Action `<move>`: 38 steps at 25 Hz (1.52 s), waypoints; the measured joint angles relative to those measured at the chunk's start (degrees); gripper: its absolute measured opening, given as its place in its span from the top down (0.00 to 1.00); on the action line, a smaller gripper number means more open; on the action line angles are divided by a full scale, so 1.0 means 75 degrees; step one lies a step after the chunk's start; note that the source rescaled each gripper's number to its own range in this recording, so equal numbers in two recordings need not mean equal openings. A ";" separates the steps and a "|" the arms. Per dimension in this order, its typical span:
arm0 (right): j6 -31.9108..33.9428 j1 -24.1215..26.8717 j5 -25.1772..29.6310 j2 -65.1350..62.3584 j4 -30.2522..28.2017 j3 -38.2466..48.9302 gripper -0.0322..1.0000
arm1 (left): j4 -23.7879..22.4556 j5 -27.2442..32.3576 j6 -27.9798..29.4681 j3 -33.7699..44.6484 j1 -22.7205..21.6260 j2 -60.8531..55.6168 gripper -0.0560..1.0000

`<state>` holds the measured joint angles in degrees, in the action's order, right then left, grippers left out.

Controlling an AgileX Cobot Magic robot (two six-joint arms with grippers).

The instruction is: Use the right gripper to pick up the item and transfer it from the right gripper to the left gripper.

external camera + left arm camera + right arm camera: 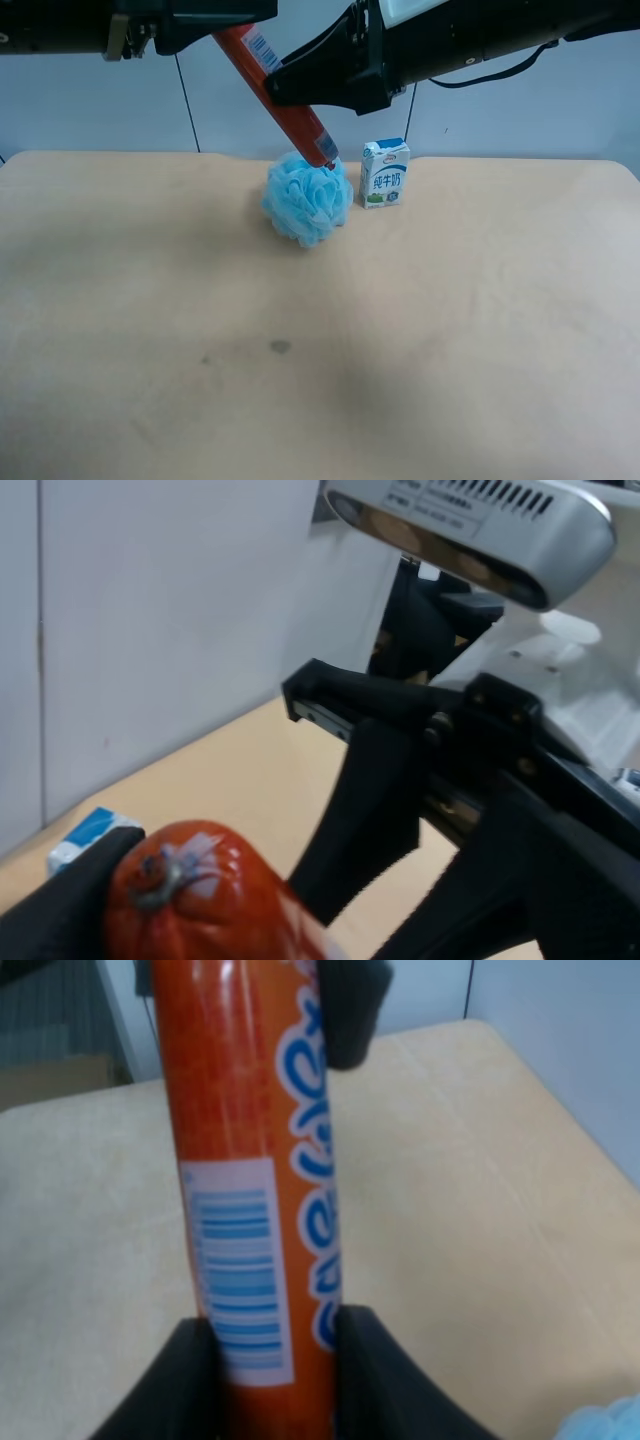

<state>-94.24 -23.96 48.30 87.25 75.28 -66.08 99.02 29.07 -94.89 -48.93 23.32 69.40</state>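
Note:
An orange sausage tube (285,95) with a barcode label hangs slanted in the air between both arms, its lower end just above a blue bath ball (308,198). My right gripper (283,90), on the arm at the exterior high view's right, is shut on the tube's middle. The right wrist view shows the tube (255,1180) pinched between its fingers (190,1385). My left gripper (235,35) is closing around the tube's upper end. The left wrist view shows that end (195,900) against one finger (65,915); the other finger is hidden.
A small white and blue milk carton (385,173) stands upright just right of the bath ball, near the table's (320,380) far edge. It also shows in the left wrist view (85,835). A wall rises behind the table.

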 joint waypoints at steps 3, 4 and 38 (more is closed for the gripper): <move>0.0053 0.0000 -0.0015 0.0000 0.0025 0.0000 0.96 | 0.0009 -0.0072 -0.0008 -0.0036 0.0000 0.0095 0.06; 0.0059 0.0000 -0.0015 0.0000 0.0025 0.0000 0.96 | 0.0009 -0.0086 -0.0008 -0.0036 0.0000 0.0146 0.06; 0.0168 -0.0023 -0.0051 0.0000 0.0006 0.0000 0.97 | 0.0032 -0.0089 -0.0126 -0.0522 0.0000 0.0588 0.93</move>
<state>-92.98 -24.14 47.92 87.25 75.33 -66.08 99.26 28.41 -95.83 -52.84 23.32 73.81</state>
